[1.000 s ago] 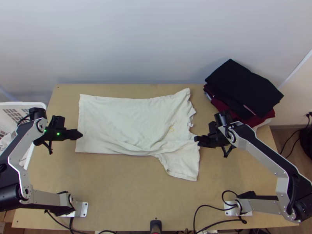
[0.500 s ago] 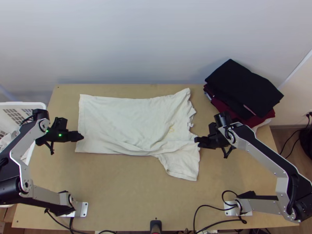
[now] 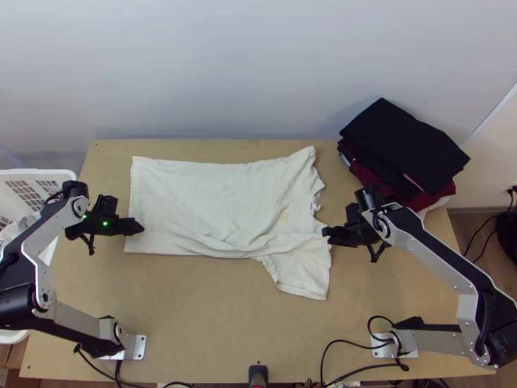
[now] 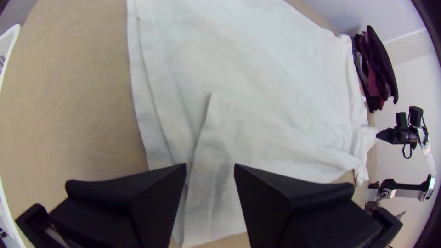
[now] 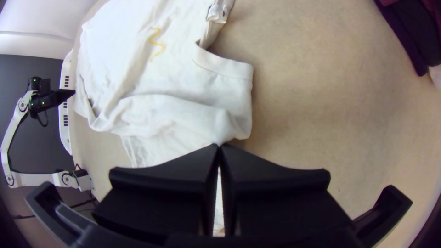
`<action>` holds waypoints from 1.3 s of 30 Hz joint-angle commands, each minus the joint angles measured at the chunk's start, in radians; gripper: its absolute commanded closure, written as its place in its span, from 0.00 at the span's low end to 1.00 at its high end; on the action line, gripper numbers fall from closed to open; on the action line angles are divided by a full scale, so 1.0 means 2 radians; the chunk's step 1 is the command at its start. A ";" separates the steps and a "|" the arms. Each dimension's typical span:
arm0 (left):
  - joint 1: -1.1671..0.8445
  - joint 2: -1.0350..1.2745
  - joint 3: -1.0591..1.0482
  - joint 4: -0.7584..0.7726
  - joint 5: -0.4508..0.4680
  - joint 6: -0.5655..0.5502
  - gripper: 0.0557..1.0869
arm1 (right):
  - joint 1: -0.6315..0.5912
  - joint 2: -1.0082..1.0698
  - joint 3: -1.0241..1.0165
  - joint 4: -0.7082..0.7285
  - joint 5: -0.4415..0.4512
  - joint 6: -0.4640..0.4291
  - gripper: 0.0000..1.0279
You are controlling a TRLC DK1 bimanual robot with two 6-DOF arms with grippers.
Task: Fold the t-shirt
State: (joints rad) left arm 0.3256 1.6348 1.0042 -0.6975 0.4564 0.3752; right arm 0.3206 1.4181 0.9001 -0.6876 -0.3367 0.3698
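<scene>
From here I see the off-white t-shirt point(image 3: 200, 200) lying lengthwise across the bench point(image 3: 207, 317), partly folded and creased, a yellow squiggle point(image 3: 284, 213) on it, one sleeve point(image 3: 300, 277) jutting nearward.

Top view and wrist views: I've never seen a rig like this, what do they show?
Two robot arms stand at a wooden table. The top view looks steeply down from over the near edge; each wrist view comes from a camera on one arm. A white t-shirt lies mostly flat, a long fold along its near side. The right gripper pinches it near a sleeve, fingers closed; the left gripper is open above the opposite end. Folded clothes are stacked at far right.
</scene>
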 commanded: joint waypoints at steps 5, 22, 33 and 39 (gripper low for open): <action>-0.015 0.016 -0.005 0.004 0.006 -0.002 0.46 | -0.003 -0.007 -0.016 0.004 0.002 0.008 0.97; 0.018 -0.001 0.006 0.001 0.003 0.009 0.96 | -0.004 -0.007 -0.011 0.004 0.002 0.008 0.97; 0.007 -0.108 0.059 -0.006 0.002 -0.089 0.96 | -0.012 -0.025 0.032 0.004 0.002 0.010 0.97; -0.039 -0.159 0.125 -0.007 -0.030 -0.181 0.96 | -0.017 -0.030 0.154 -0.024 0.003 0.026 0.97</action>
State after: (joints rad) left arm 0.2817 1.3617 1.1778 -0.7029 0.4210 0.1154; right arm 0.2977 1.3907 1.0798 -0.7109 -0.3363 0.3931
